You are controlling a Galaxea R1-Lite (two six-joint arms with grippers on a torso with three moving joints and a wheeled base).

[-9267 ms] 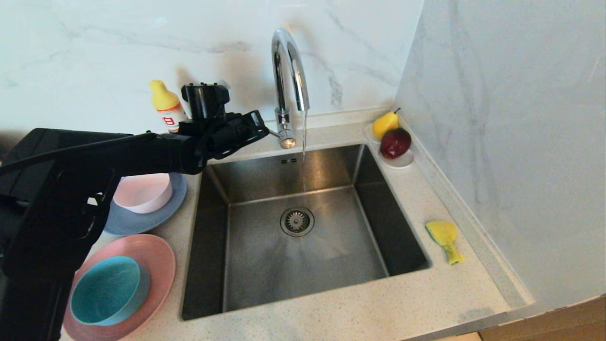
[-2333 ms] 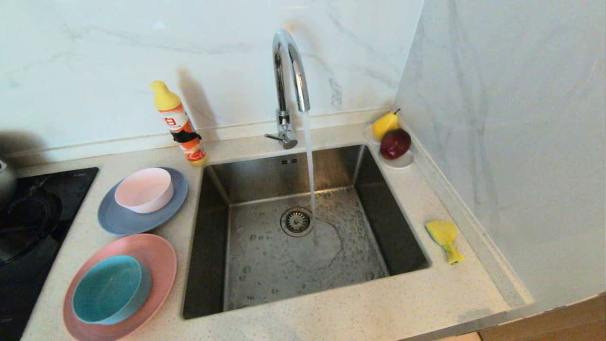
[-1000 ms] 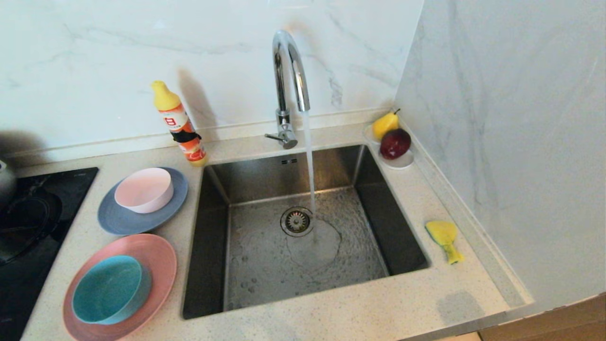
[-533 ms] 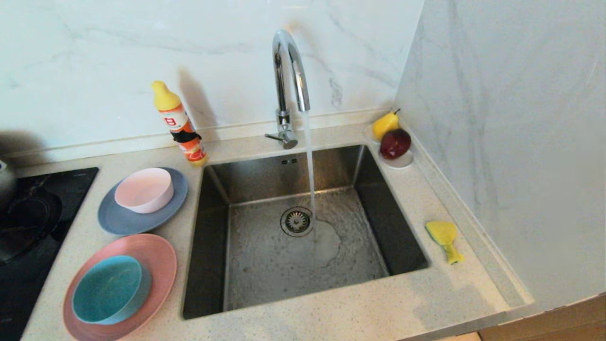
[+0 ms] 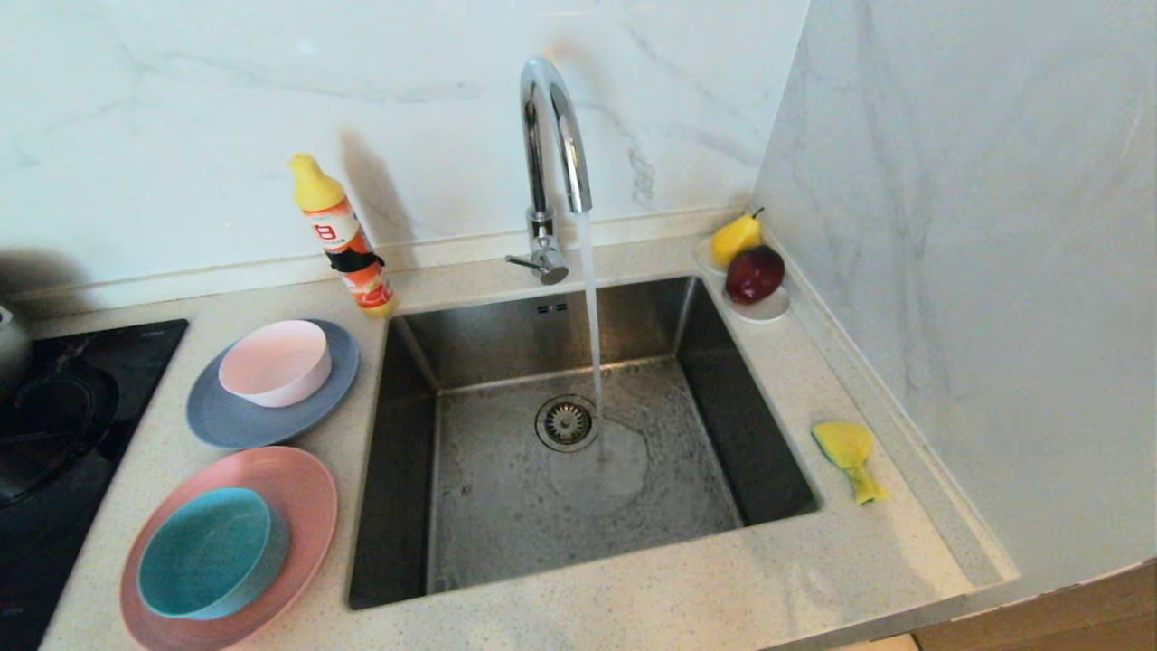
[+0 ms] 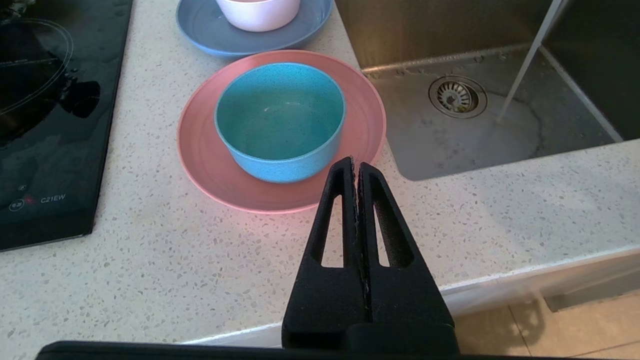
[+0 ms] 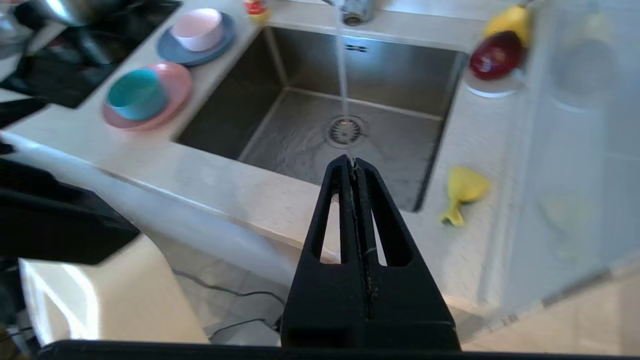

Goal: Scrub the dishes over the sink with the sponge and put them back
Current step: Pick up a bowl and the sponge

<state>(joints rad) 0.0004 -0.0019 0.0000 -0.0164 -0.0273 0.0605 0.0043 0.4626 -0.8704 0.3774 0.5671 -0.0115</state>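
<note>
Head view: neither arm in sight. Sink [image 5: 434, 506] set into the speckled table [image 5: 633, 606]; gooseneck tap [image 5: 549, 136] running, stream landing just beside the strainer drain [image 5: 567, 422]. Sponge [image 5: 848, 455] lies on the table right of the sink, near the wall, nothing touching it. Left of the sink: teal bowl [image 5: 210, 553] sits in the pink plate [image 5: 298, 493]; behind them the pale pink bowl [image 5: 275, 362] sits in the grey-blue plate [image 5: 226, 425]. Detergent bottle [image 5: 343, 237] upright at the sink's back left corner. White saucer [image 5: 764, 310] at the back right corner carries a pear [image 5: 734, 237] and a red apple [image 5: 755, 273]. Black cooktop [image 5: 54, 425] at far left.

Left wrist view: left gripper [image 6: 355, 166] hangs at the table's front edge, near the pink plate [image 6: 210, 165] and teal bowl [image 6: 280, 120]. Fingers pressed together, nothing between them, touching nothing.

Right wrist view: right gripper [image 7: 352, 162] sits above and in front of the table edge, aimed toward the sink [image 7: 230, 115]. Fingers fully closed, empty. Sponge [image 7: 462, 192] is well apart, off to one side on the table.
</note>
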